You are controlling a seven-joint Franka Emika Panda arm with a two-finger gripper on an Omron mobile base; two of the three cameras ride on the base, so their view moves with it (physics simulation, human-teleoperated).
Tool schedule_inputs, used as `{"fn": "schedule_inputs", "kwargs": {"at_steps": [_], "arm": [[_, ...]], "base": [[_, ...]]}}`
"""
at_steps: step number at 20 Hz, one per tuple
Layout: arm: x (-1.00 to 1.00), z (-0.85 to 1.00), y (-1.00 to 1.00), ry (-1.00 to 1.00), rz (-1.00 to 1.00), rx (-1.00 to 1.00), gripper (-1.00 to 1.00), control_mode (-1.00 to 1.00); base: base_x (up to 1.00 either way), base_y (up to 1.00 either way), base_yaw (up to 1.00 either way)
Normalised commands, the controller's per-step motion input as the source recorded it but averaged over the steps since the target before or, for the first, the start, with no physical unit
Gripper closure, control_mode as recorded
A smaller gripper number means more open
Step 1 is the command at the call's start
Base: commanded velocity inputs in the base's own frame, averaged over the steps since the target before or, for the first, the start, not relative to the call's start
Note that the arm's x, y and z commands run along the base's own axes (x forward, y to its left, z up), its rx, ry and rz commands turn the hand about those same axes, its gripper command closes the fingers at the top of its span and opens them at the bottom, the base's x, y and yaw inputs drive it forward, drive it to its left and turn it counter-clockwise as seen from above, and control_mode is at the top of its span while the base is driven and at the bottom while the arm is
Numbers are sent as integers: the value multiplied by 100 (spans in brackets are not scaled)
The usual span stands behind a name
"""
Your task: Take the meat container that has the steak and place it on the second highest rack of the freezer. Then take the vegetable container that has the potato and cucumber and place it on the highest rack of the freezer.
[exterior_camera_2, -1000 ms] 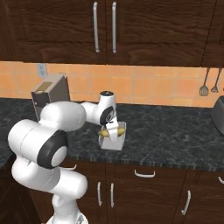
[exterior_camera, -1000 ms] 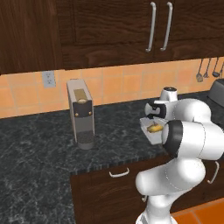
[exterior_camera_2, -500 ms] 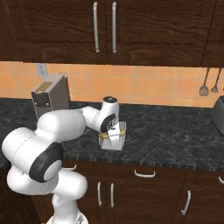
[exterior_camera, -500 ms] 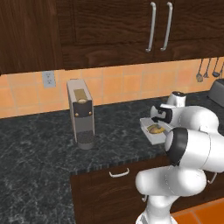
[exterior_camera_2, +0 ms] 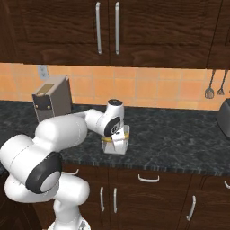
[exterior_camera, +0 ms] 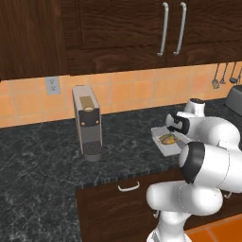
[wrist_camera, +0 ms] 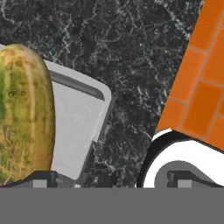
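Note:
The vegetable container [exterior_camera: 162, 144], a small white tray, sits near the front edge of the dark counter. The potato [exterior_camera: 166, 139] and the cucumber [wrist_camera: 24, 113] lie in it. My gripper [exterior_camera: 174, 126] is down at the container [exterior_camera_2: 116, 146], pointing at the counter. In the hand view my gripper [wrist_camera: 111, 178] is open: one fingertip [wrist_camera: 43, 178] is over the inside of the tray [wrist_camera: 74, 127] beside the cucumber, the other is outside over the counter's front edge. The tray's end wall lies between the jaws. The meat container, the steak and the freezer are out of view.
A grey coffee machine [exterior_camera: 87, 123] stands on the counter to the left of the tray. A dark appliance [exterior_camera_2: 224, 117] sits at the far right, with utensils [exterior_camera_2: 214, 86] hanging on the wall. Dark cabinets hang above. Past the counter's front edge lies orange floor [wrist_camera: 201, 74].
The hand has sunk lower onto the tray and the elbow has dropped toward the right. The jaws have stayed open and the tray has not moved.

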Motion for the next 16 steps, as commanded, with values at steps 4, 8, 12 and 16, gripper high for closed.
{"fn": "schedule_inputs", "kwargs": {"at_steps": [4,8,12,16], "arm": [[-19,-8,-3,3,-7,0,-100,-100],[10,-32,-2,3,-3,0,-100,-100],[6,-30,-1,4,-1,0,-100,-100],[22,-30,0,0,-2,0,-100,-100]], "base": [[0,0,0],[0,0,0],[0,0,0],[0,0,0]]}}
